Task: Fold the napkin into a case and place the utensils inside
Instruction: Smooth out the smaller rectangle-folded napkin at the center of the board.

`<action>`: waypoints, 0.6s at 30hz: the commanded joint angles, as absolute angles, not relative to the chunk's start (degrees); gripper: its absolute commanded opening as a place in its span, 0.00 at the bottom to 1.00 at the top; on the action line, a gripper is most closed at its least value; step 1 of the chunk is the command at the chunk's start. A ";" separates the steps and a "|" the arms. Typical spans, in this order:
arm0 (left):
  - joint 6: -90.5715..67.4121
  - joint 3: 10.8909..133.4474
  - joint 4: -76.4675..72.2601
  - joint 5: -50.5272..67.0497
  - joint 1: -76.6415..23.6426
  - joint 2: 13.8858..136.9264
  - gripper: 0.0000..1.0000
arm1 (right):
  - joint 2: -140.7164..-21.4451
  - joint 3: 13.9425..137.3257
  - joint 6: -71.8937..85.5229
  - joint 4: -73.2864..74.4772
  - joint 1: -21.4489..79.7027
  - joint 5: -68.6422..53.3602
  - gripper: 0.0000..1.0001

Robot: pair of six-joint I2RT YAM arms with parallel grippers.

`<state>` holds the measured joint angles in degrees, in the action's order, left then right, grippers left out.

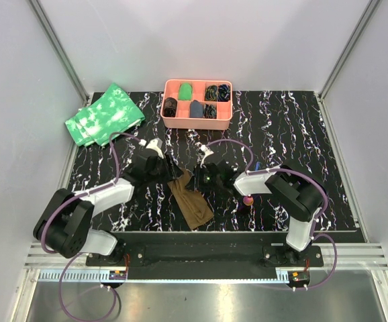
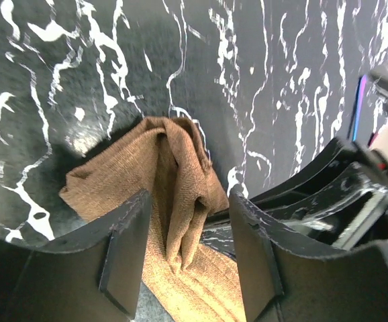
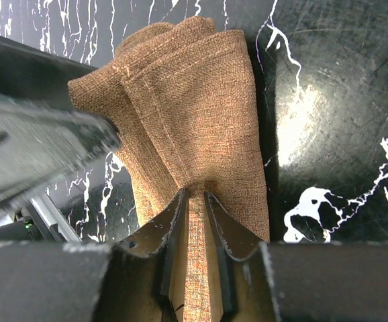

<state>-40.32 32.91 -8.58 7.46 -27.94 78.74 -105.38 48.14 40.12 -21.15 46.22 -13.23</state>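
Black white-veined tabletop (image 1: 301, 134) bears the brown napkin (image 1: 192, 204) between pale walls (image 1: 248, 40).

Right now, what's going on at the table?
The right tool is pinched shut on a fold of the brown napkin, which lies as a rumpled, layered strip on the black marbled table between the two arms. The left tool is open, its jaws on either side of the cloth without gripping it. The utensils lie on the table by the right arm, not yet inside the napkin.
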 commanded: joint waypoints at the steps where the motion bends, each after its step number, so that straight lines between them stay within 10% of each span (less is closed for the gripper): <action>1: -40.51 34.28 -6.50 4.75 -26.54 76.55 0.50 | -106.00 50.45 37.62 -19.69 46.23 -13.62 0.24; 12: -40.61 34.37 -8.70 6.59 -25.75 79.54 0.11 | -104.41 53.61 35.69 -15.56 46.23 -13.36 0.25; 18: -40.25 34.45 -8.79 7.29 -25.75 79.98 0.06 | -106.43 59.32 33.31 -11.61 46.14 -13.19 0.34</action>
